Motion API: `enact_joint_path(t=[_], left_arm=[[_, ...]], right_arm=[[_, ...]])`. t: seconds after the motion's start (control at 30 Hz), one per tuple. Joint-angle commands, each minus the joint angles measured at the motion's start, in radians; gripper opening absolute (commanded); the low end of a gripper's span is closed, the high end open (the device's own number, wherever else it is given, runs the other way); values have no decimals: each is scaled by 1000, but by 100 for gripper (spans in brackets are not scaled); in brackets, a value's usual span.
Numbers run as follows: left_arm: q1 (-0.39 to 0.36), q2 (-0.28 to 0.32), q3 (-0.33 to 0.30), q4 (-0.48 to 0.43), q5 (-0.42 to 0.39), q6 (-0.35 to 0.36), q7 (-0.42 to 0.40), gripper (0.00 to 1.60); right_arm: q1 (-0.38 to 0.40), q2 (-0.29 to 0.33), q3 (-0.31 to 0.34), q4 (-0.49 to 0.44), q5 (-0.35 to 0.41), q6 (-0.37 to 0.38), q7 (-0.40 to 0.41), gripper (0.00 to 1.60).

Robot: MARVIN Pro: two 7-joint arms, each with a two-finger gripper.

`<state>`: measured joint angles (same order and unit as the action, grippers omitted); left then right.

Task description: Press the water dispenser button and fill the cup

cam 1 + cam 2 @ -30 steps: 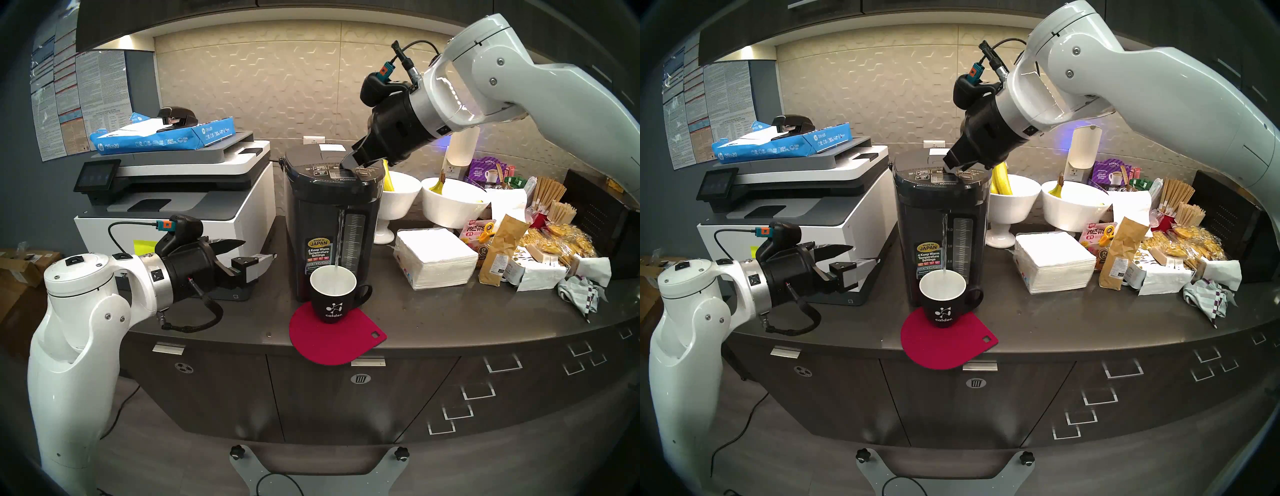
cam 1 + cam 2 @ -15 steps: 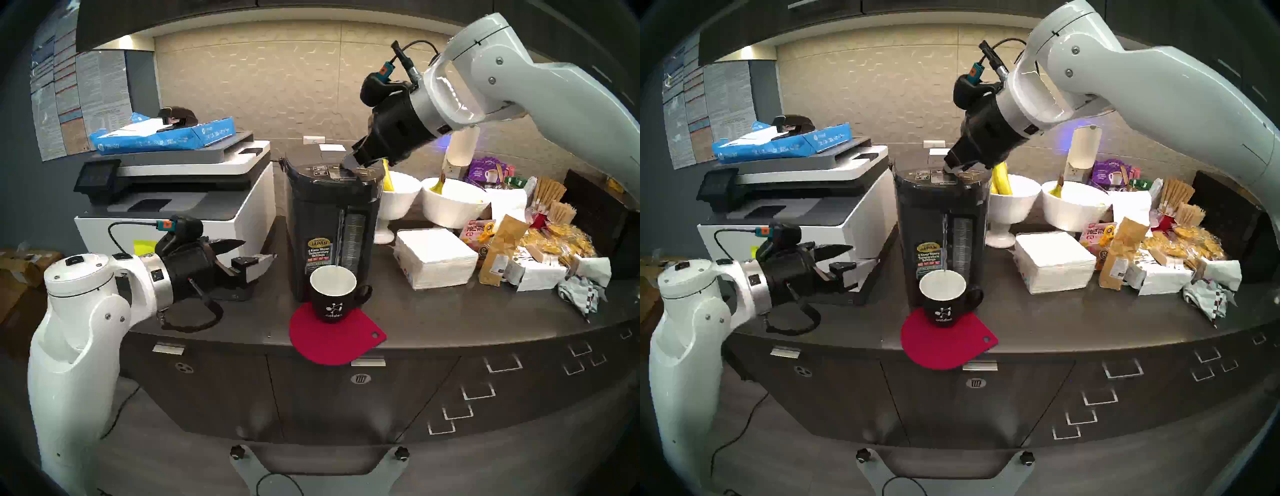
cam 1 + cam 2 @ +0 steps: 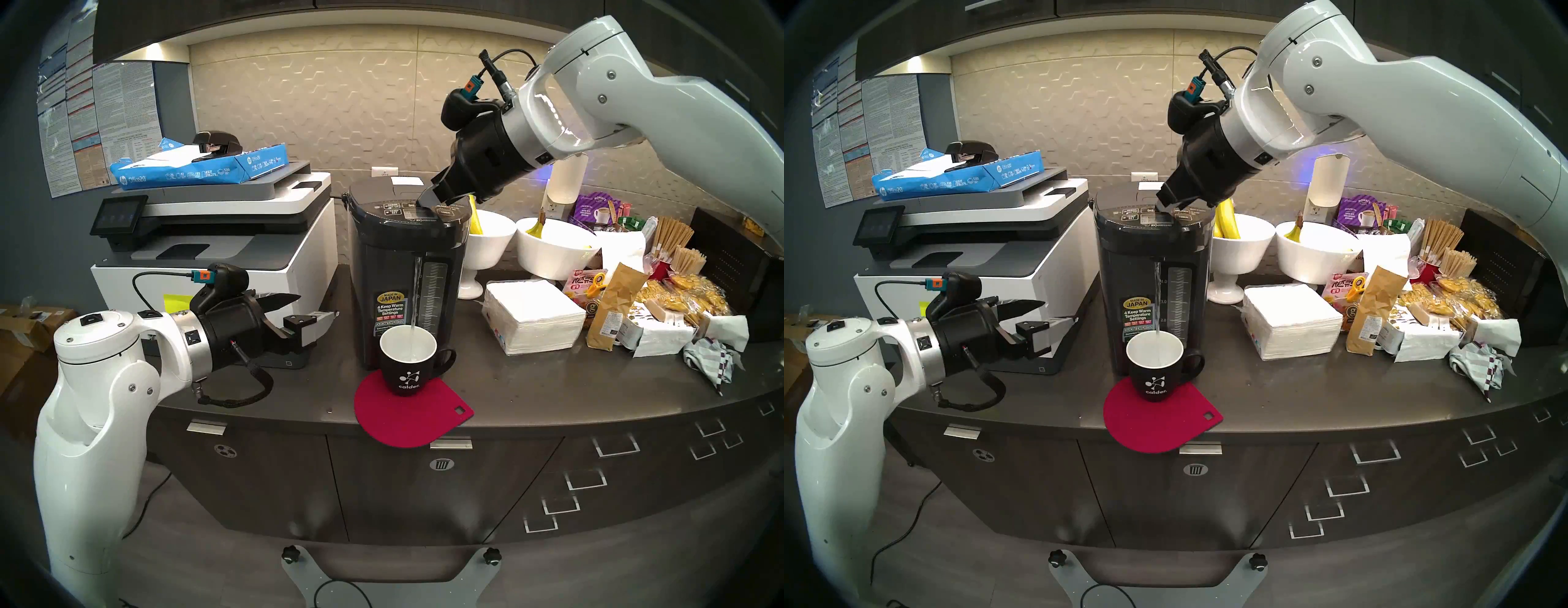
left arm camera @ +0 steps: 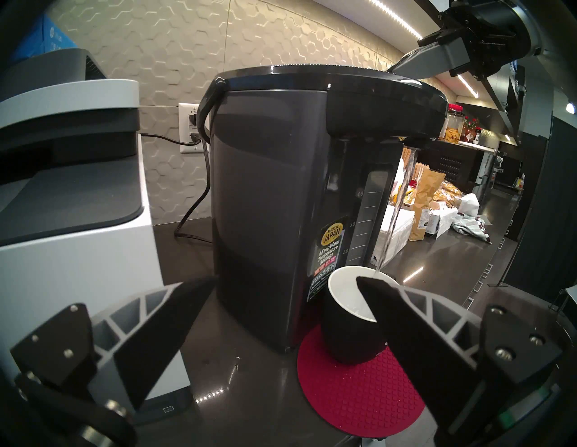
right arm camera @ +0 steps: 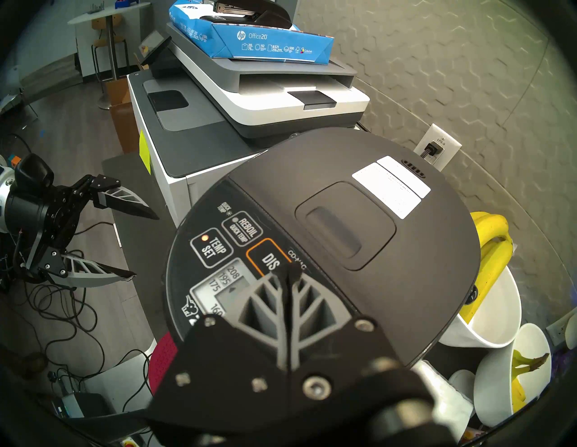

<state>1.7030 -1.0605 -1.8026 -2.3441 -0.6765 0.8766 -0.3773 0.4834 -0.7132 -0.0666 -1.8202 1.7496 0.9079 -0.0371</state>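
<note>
The dark-grey water dispenser (image 3: 407,271) (image 3: 1151,271) (image 4: 268,199) (image 5: 359,237) stands mid-counter. My right gripper (image 3: 425,199) (image 3: 1163,204) (image 5: 285,276) is shut, its tips pressed down on the orange-outlined button (image 5: 268,259) lettered "DIS…", half covered by the fingers. A thin water stream (image 3: 415,297) (image 4: 395,212) falls from the spout into the black cup (image 3: 407,365) (image 3: 1154,367) (image 4: 352,318), which stands on a red mat (image 3: 413,418). My left gripper (image 3: 316,310) (image 3: 1051,314) (image 4: 281,299) hovers open left of the dispenser, holding nothing.
A white-and-grey printer (image 3: 220,237) with a blue paper ream (image 3: 199,167) sits left of the dispenser. To its right are white bowls (image 3: 551,250) with bananas, a napkin stack (image 3: 532,316), snack bags (image 3: 679,301) and a brown paper bag (image 3: 613,305).
Both arms hold their places. Water keeps running into the cup throughout.
</note>
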Motion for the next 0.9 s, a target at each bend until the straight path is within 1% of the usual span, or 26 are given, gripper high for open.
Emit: enact_joint_path(t=[0.0,0.87], left_arm=[[-1,0,0,-10,0,0,-1,160],[-1,0,0,-10,0,0,0,160]], right_arm=[[-34,-14,-37,-7,0,23,11,0],[-34,-14,-37,-6,-2,23,14,0]])
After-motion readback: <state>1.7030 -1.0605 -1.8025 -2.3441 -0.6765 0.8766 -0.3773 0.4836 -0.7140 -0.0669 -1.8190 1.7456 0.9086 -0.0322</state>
